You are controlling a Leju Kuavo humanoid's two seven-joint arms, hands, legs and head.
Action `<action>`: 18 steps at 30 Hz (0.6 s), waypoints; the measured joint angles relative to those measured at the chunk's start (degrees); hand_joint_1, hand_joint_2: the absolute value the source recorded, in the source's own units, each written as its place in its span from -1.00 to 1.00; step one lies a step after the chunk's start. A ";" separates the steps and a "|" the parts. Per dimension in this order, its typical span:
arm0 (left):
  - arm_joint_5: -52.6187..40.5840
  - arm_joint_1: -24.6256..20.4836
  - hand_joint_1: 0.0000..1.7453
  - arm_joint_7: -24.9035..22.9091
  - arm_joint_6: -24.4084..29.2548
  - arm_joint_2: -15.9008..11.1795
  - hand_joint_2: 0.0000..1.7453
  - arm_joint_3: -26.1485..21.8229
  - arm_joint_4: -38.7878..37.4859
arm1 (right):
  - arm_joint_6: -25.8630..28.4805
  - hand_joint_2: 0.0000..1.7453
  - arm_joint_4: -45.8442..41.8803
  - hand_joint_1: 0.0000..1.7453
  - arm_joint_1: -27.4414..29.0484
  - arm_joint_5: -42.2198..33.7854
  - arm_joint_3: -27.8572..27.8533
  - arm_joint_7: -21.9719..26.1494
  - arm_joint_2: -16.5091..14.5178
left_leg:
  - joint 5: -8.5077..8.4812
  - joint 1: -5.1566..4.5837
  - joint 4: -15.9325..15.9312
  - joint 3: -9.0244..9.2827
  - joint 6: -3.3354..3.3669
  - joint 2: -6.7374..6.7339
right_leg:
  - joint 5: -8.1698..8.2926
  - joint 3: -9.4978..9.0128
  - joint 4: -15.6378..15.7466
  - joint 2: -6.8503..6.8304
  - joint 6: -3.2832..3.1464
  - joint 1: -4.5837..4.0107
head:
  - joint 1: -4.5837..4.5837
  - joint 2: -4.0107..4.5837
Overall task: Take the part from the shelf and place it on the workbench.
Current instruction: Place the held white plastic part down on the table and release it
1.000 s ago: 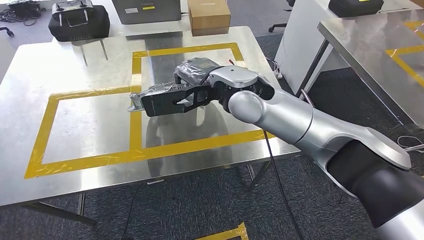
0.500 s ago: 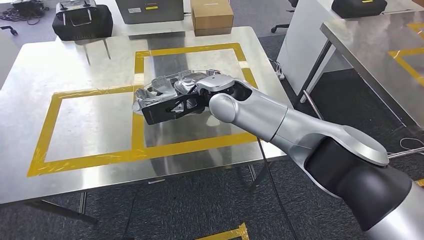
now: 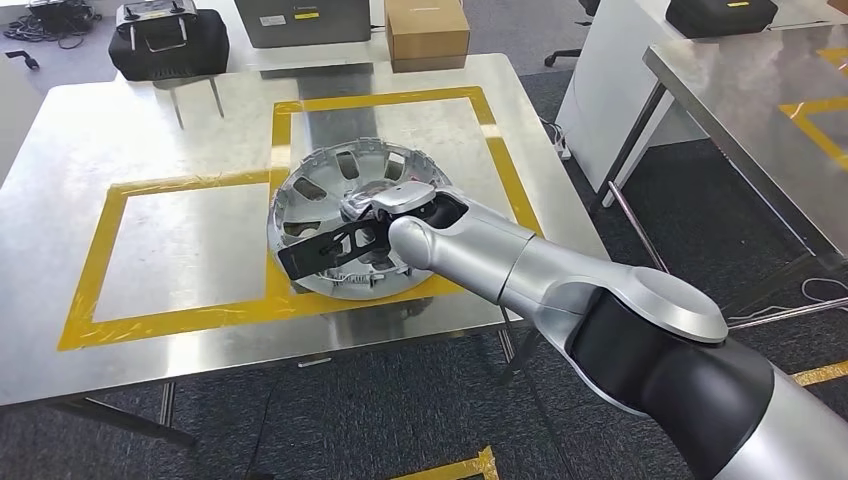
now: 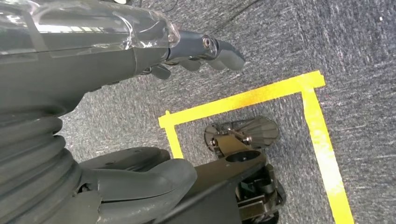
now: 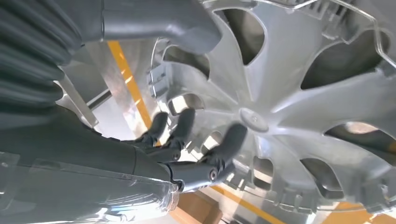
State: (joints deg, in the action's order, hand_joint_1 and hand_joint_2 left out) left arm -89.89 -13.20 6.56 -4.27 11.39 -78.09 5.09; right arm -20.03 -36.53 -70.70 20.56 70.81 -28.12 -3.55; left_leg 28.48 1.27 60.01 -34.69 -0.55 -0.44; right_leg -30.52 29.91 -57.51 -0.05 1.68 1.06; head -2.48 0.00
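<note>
Steel counter marked out with yellow tape, a cardboard box and a black case parked at its far edge, grey carpet all round. The part — a silver wheel-cover sort of thing, round with spokes — lies on the counter across the tape line between the two marked boxes, looking flat or very nearly so.

The right robot hand is directly over the part's near half, reaching in from the robot's right. From the right wrist view its dark fingers are open above the part's face with the thumb across from them, so I'd say it's let go of the part, though the release itself isn't crisp enough to swear by. Being a disc, the part has no real long axis — what matters is that it's straight under that hand, so my guess is the coming move is just lifting clear.

The left robot hand hangs down over the carpet, fingers curled in on nothing, well away from everything. Right arm is obviously the nearer one.
</note>
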 joint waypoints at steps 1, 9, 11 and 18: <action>0.04 0.06 -1.00 0.17 0.21 -0.03 0.00 0.01 0.00 | -0.07 -1.00 0.38 -1.00 -0.02 0.10 0.09 -0.02 -0.03 | 0.00 0.00 0.00 0.00 0.00 0.06 | 0.00 -0.01 0.00 -0.03 0.00 0.00 | -0.01 0.01; 0.24 0.08 -1.00 0.48 0.43 -0.13 -1.00 0.02 0.00 | 0.21 -1.00 2.71 -1.00 -0.11 1.18 0.23 -0.36 -0.01 | -0.07 -0.01 0.01 0.00 -0.02 0.38 | 0.00 -0.05 0.02 -0.27 0.00 0.01 | 0.00 0.00; 0.20 0.08 -1.00 0.48 0.33 -0.13 -1.00 0.02 0.00 | 1.35 -1.00 3.11 -1.00 -0.27 1.43 0.21 -0.52 0.02 | -0.08 -0.01 0.02 0.00 -0.02 0.40 | 0.00 -0.05 0.02 -0.28 0.00 0.01 | 0.01 0.00; 0.06 0.09 -1.00 0.38 0.30 -0.25 -1.00 0.02 0.00 | 12.57 -1.00 2.79 -1.00 -0.60 -2.45 -2.10 0.97 0.93 | -0.12 0.00 0.03 0.01 -0.08 0.59 | 0.00 -0.09 0.01 -0.41 0.00 0.01 | 0.00 0.00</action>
State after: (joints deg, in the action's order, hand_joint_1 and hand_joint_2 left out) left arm -89.83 -13.11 6.94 -3.97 11.14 -78.07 5.09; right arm -7.46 -33.74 -71.31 18.10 68.71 -27.15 -2.62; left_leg 28.35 1.27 60.04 -34.68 -0.63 0.15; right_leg -30.52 29.83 -57.49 -0.46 1.68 1.07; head -2.48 0.00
